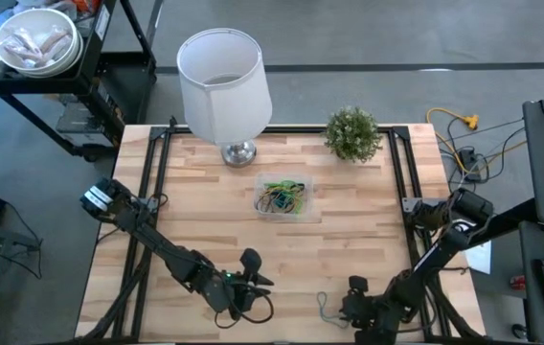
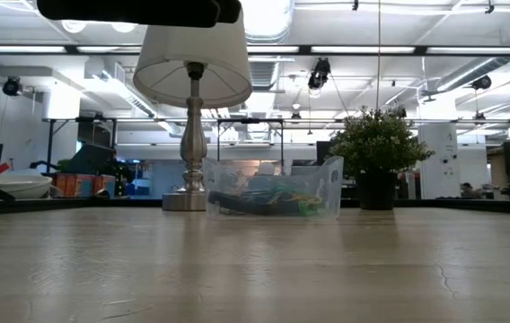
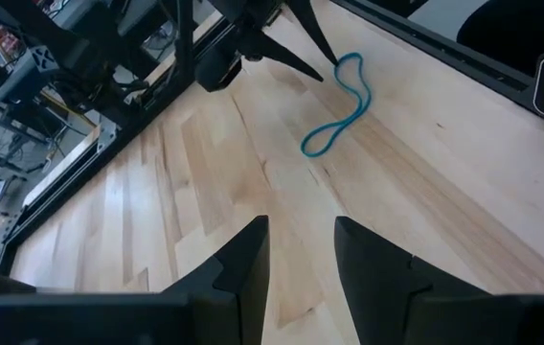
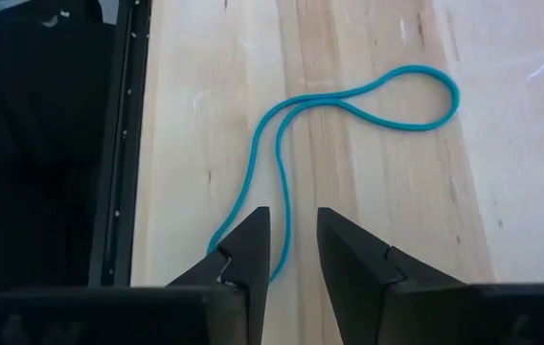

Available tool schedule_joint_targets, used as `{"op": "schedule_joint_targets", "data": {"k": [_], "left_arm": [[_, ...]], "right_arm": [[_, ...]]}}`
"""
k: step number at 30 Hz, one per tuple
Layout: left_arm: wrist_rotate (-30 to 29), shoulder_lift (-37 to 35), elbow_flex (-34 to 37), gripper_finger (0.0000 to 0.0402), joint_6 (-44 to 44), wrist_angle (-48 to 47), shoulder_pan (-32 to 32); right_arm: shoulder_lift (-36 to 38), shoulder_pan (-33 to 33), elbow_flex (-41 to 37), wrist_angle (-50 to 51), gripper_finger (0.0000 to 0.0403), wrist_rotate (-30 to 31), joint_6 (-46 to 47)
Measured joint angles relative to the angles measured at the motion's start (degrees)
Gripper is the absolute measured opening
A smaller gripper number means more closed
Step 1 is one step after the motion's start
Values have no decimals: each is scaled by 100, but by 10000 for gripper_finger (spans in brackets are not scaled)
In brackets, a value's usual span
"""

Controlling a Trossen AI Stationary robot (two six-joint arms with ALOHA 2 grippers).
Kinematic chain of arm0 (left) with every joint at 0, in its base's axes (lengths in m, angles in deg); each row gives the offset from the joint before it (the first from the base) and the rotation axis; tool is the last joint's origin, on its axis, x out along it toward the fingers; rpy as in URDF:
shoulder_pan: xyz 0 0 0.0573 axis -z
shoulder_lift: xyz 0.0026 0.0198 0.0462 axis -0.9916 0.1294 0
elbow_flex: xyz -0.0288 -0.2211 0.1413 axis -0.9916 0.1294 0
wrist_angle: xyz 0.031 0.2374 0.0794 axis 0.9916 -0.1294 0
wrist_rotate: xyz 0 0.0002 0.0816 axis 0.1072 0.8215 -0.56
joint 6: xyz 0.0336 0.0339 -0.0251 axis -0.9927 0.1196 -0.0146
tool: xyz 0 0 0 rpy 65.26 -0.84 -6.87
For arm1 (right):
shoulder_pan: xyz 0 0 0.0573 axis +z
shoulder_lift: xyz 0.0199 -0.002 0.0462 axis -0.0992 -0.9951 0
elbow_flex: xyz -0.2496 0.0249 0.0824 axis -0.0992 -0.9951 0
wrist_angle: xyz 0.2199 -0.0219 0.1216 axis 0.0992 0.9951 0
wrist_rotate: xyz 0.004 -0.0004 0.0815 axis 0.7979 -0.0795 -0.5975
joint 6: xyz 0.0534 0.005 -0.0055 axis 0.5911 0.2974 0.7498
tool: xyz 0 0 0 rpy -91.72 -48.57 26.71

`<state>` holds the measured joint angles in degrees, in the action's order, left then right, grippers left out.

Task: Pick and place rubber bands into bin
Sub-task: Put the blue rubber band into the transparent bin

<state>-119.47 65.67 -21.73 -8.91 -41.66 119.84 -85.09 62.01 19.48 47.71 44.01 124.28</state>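
A long teal rubber band lies flat on the wood near the table's front edge. My right gripper is open and low over its near end. One strand runs between the fingers; the loop's end passes under one fingertip. My left gripper hangs open above bare wood left of it, holding nothing. The clear bin stands mid-table with several coloured rubber bands inside. My right gripper comes at the band's near end slanting down from above, one finger on either side of one strand. The fingertip hides the loop's end, and whether it touches the band I cannot tell. The band lies slack on the table.
A white-shaded lamp and a small potted plant stand at the table's far edge behind the bin. Black frame rails run along both sides. Bare wood lies between the bin and the grippers.
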Motion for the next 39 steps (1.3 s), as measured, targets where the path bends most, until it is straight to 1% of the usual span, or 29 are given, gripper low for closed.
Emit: {"op": "schedule_joint_targets", "data": {"k": [7,11,15,21,25,28,31,34,37,39], "left_arm": [[0,-2,4,105,7,-13,0],[2,-2,7,105,7,-15,0],[2,-2,7,105,7,-19,0],[2,-2,5,105,7,-19,0],[2,-2,7,105,10,-21,0],[3,-2,7,105,8,-24,0],[3,-2,7,105,7,-25,0],[2,-2,7,105,8,-28,0],[2,-2,7,105,7,-32,0],[2,-2,7,105,9,-38,-4]], "right_arm": [[-470,7,88,-399,84,115,-534],[-531,7,146,-318,86,122,-425],[-522,4,146,-287,78,117,-419],[-528,-2,147,-178,53,0,-195],[-617,-9,153,-79,16,-142,-183],[-678,-6,157,-76,10,-132,-264],[-667,5,157,-46,8,4,-450],[-562,12,149,-24,8,305,-896],[-520,17,293,360,8,755,-1528],[-527,-5,521,676,8,1125,-1912]]}}
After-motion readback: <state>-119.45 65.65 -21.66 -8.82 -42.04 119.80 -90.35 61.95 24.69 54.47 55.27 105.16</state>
